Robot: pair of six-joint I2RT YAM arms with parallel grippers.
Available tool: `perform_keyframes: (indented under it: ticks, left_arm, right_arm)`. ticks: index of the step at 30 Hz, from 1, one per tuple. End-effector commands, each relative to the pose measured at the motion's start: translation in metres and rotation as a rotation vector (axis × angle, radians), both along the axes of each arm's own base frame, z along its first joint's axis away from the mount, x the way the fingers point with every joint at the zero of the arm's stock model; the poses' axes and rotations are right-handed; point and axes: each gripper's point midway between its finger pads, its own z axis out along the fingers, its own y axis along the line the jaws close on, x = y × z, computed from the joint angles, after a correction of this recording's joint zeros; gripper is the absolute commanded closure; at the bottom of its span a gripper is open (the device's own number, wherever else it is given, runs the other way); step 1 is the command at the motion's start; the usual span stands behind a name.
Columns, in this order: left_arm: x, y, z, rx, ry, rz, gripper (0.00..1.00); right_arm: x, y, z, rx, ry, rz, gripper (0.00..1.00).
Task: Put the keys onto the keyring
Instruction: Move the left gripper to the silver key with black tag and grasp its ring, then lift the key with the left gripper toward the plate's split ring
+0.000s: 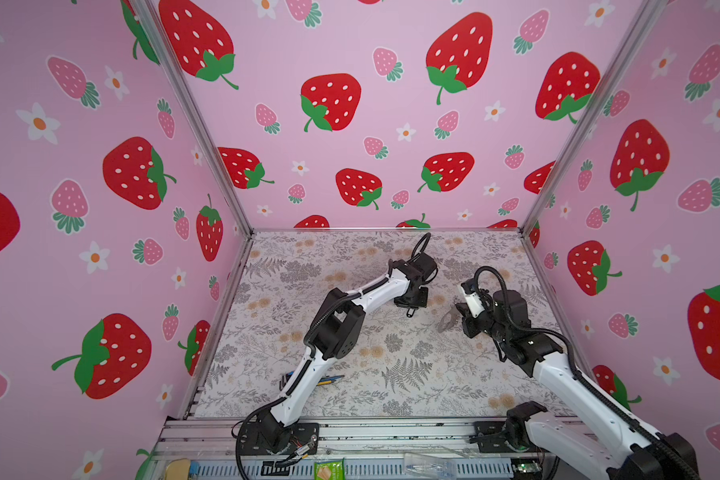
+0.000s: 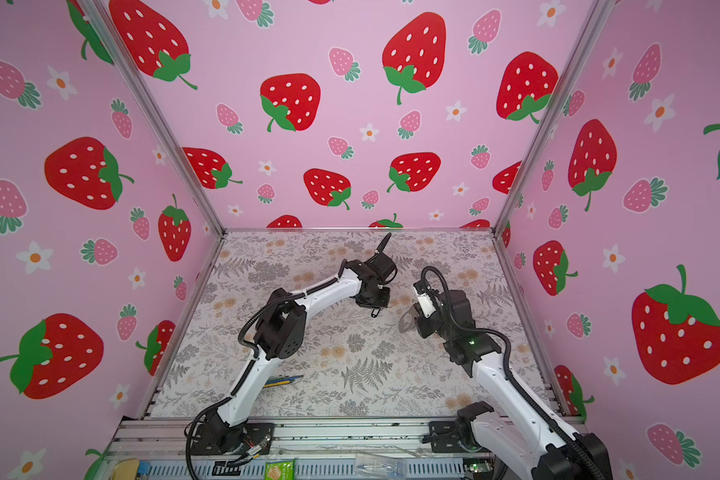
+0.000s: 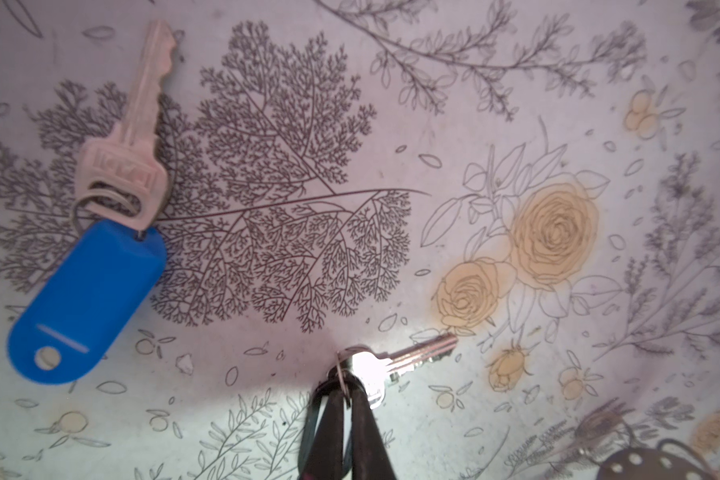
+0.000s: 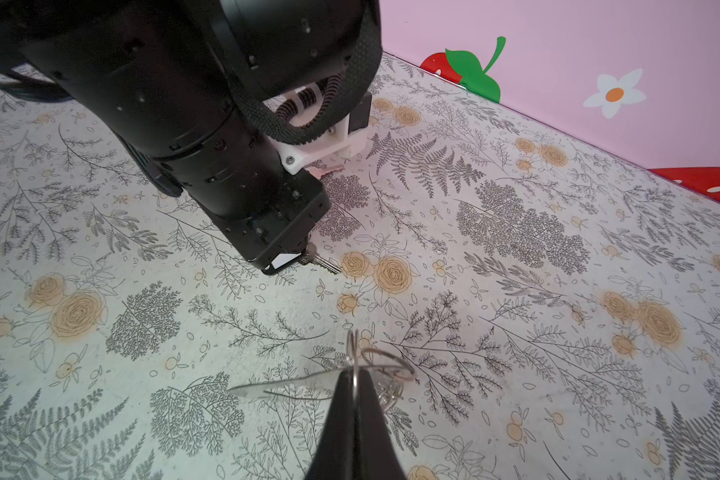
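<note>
Count: 2 keys, 1 keyring, 1 hex-key bundle, 2 grippers.

Left gripper (image 3: 348, 388): fingers pressed together, pinching the black-tag key (image 3: 385, 361) at its ring/tag end. In the right wrist view the white-centred tag (image 4: 282, 260) sits in the jaws and the blade sticks out sideways, low over the table (image 4: 516, 291). Can't tell if the blade touches the surface.

Blue-tag key (image 3: 119, 166): lies flat on the table, free of both grippers and well apart from the held key. Its blue tag (image 3: 88, 299) is joined on by a small split ring. Only the blade tip shows in the right wrist view, behind the left wrist.

Right gripper (image 4: 354, 374): fingers pressed together, pinching one metal ring on the keyring (image 4: 283, 386). The flat holder shows nearly edge-on there. More rings cluster just beside the fingertips, at least 2, exact number not readable. In a top view the keyring (image 1: 447, 322) hangs tilted at the gripper tip, between the two grippers and near the left one, not touching it.

Neither key is on the keyring yet.

Hex-key bundle (image 1: 329, 379): on the table near the front edge, partly hidden under the left arm, well apart from everything else.
</note>
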Motion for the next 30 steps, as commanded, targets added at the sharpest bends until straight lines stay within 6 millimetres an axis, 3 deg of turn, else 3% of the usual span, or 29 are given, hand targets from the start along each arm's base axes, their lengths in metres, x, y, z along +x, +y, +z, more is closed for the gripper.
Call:
perform_keyframes:
  ticks: [1, 17, 25, 27, 30]
  left_arm:
    - [-0.0012, -0.0003, 0.0008, 0.015, 0.004, 0.007, 0.9]
    - [-0.0001, 0.0027, -0.0033, 0.023, 0.015, 0.019, 0.86]
    - [0.0005, 0.0026, -0.0026, 0.02, 0.019, 0.02, 0.93]
    - [0.0004, 0.0027, -0.0003, 0.016, 0.013, 0.017, 1.0]
    - [0.0006, 0.0038, 0.0023, -0.001, 0.002, 0.019, 1.0]
  right_arm:
    - [0.001, 0.0009, 0.0004, 0.007, -0.011, 0.008, 0.98]
    - [-0.0002, 0.0029, -0.0006, 0.022, -0.002, 0.014, 0.98]
    - [-0.0005, 0.0035, -0.0003, 0.028, 0.0, 0.015, 0.98]
    - [-0.0002, 0.0036, 0.0016, 0.029, -0.005, 0.015, 0.98]
    - [-0.0005, 0.0039, 0.0015, 0.029, -0.005, 0.017, 0.98]
